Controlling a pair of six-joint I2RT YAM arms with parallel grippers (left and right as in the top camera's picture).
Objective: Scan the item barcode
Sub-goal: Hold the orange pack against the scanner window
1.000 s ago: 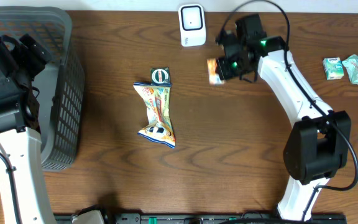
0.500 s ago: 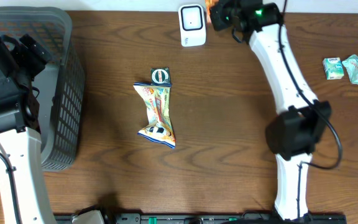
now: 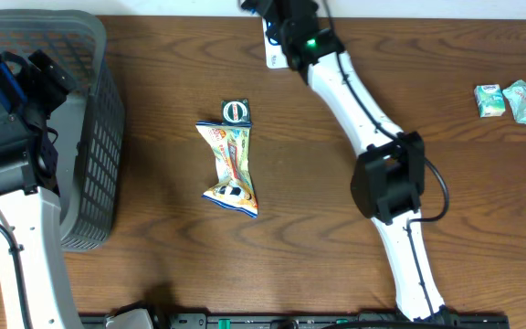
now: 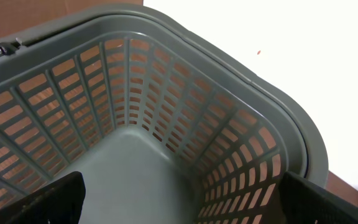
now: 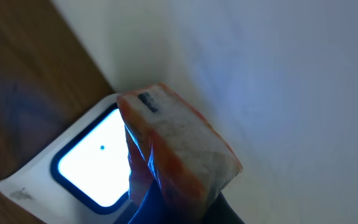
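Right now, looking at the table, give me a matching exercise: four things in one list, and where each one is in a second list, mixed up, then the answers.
Things:
1. orange packet
2. crumpled snack bag
3. green packets
4. grey basket

Places:
A. far right of the table
B. left end of the table
C. middle of the table
D. held up in front of the white scanner at the back edge

Pairs: 1-D, 2-C, 3-A, 4-B
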